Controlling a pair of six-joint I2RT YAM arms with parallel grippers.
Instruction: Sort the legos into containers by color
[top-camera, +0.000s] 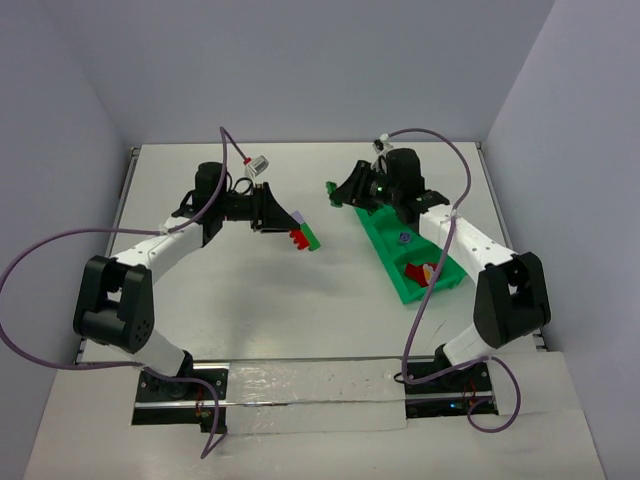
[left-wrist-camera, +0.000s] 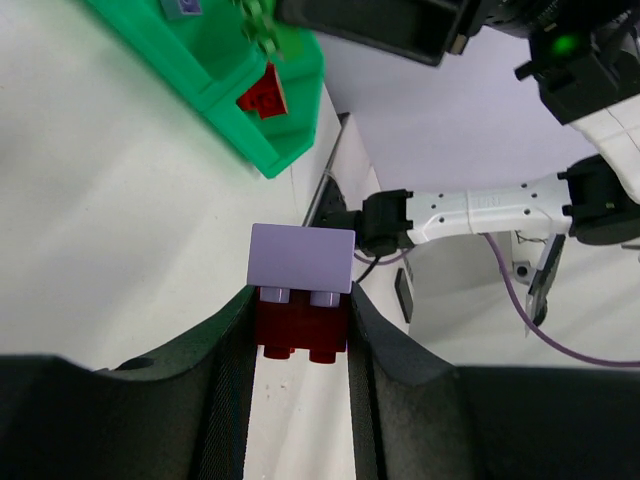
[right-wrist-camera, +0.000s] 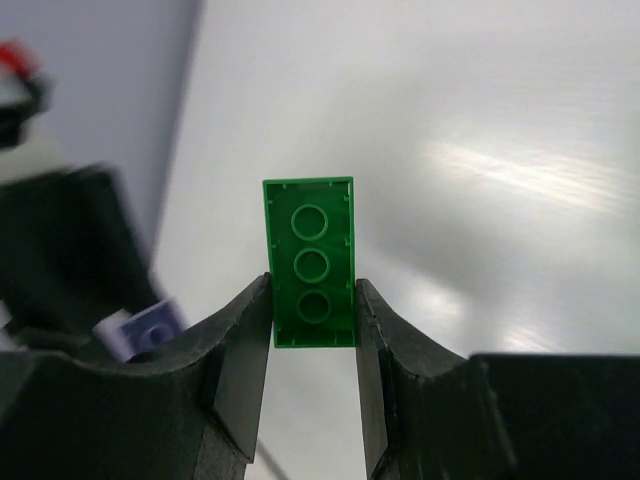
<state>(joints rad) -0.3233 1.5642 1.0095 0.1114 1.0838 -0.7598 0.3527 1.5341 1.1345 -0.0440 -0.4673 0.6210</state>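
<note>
Top external view: on the left half of the white table (top-camera: 250, 300), the left gripper (top-camera: 288, 225) sits at about 11 o'clock from the table's middle. Its jaws are closed on a red brick (top-camera: 296, 238). A green piece (top-camera: 312, 238) lies at 3 o'clock of this brick, just beside it; I cannot tell if the two are joined. In the left wrist view the left gripper (left-wrist-camera: 300, 295) presses both sides of the red brick (left-wrist-camera: 300, 335), and a lilac plate (left-wrist-camera: 300, 258) sits at the brick's side away from its studs, beyond the fingertips. Moving right, the right gripper (top-camera: 338, 190) is at about 1 o'clock from the table's middle, near the far end of the green tray (top-camera: 385, 245). In the right wrist view the right gripper (right-wrist-camera: 312, 290) is closed narrowly on a green brick (right-wrist-camera: 310, 260) with the three tubes of its hollow underside showing, held by its long edges. The tray lies at 3 o'clock of the middle, with its length running from 11 to 5 o'clock. Inside it, a purple brick (top-camera: 402, 239) rests in a middle compartment and a second red brick (top-camera: 413, 271) in the near compartment.
</note>
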